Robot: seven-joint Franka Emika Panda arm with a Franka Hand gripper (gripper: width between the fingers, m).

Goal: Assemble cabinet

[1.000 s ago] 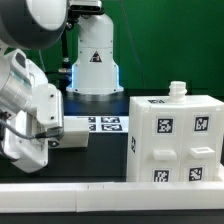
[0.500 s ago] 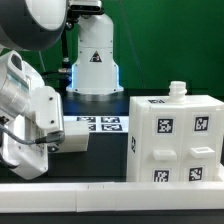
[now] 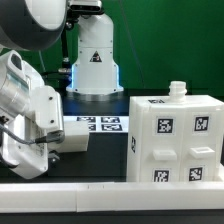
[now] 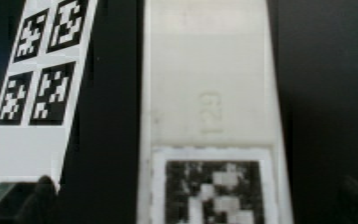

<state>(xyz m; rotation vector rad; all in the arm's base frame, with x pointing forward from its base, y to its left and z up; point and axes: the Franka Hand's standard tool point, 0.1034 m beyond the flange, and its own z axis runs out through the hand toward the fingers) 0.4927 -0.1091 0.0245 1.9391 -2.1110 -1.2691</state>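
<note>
The cabinet's big white boxy part (image 3: 170, 135) stands at the exterior view's right, with marker tags on its front and top and a small round knob (image 3: 177, 90) on top. A long white cabinet panel (image 4: 211, 100) with a tag at one end lies flat on the dark table. It also shows beside the arm as the panel (image 3: 70, 138). My gripper (image 4: 197, 200) straddles its tagged end. Both dark fingertips (image 4: 30, 196) stand well clear of the panel's sides, so the jaws are open and touch nothing. The gripper (image 3: 40, 140) sits low at the exterior view's left.
The marker board (image 3: 97, 124) lies flat behind the panel and appears as the marker board (image 4: 43, 70) next to it. A long low white rail (image 3: 110, 195) runs along the front. The white robot base (image 3: 92, 60) stands at the back.
The arm shifted slightly over the first half second, then stayed put. The jaws have spread apart and let go of the panel, which lies still.
</note>
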